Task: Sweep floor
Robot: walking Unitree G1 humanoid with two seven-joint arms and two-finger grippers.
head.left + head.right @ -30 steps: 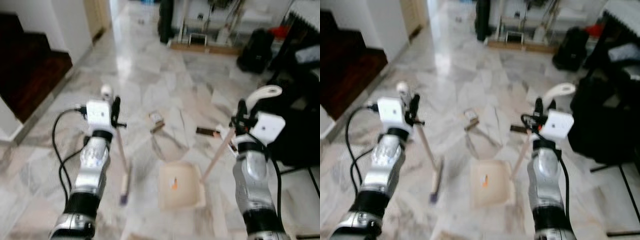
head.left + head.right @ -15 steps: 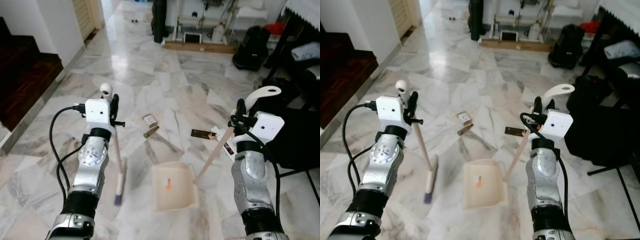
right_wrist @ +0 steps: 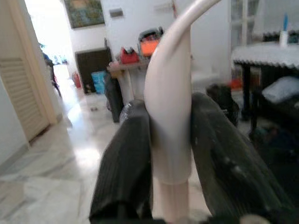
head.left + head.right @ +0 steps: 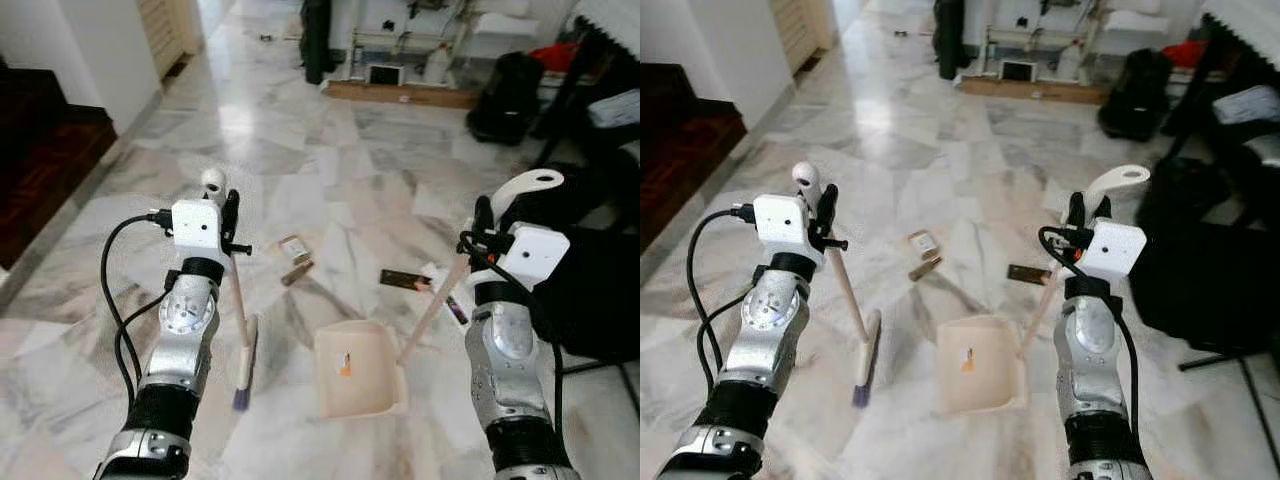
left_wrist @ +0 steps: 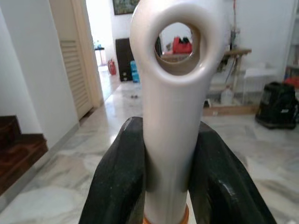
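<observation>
**Two tools gripped over marble floor**

Head view: the left gripper (image 4: 231, 222) clamps the broom (image 4: 243, 345), whose head rests on the floor (image 4: 330, 180) just left of the dustpan (image 4: 355, 370). The right gripper (image 4: 478, 232) clamps the dustpan handle (image 4: 432, 308). A small box (image 4: 293, 246), a brown stick (image 4: 297, 272) and a dark wrapper (image 4: 405, 280) lie beyond the dustpan.

Left wrist view: black fingers (image 5: 117, 182) squeeze the broom's white, ring-topped grip (image 5: 171, 93).

Right wrist view: fingers (image 3: 124, 163) pinch the dustpan's curved cream grip (image 3: 169, 116).

Glossy marble floor (image 4: 350, 170); smooth cream plastic dustpan (image 4: 357, 372); matt wooden broom (image 4: 243, 330) stick.
</observation>
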